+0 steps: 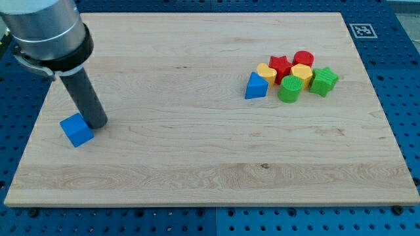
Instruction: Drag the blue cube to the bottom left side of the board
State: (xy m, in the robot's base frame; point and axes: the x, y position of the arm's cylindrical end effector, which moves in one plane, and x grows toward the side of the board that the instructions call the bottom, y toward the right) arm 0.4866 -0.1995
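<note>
my tip [97, 123], a plain rod end effector grasping nothing, touches the blue cube [77, 130] at its upper right. keep pressing down-left, centred on the cube, toward the counter [197, 164] corner.

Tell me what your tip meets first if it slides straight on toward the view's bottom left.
Most likely the blue cube: my tip sits right beside its right edge, seemingly touching. Past it I see only bare board up to the edge; depth is hard to judge.

A robotics lab bench: a pale wooden table [197, 157] lies on blue perforated mounting board [394, 46], with a fiducial marker [360, 29] at its top right corner.
</note>
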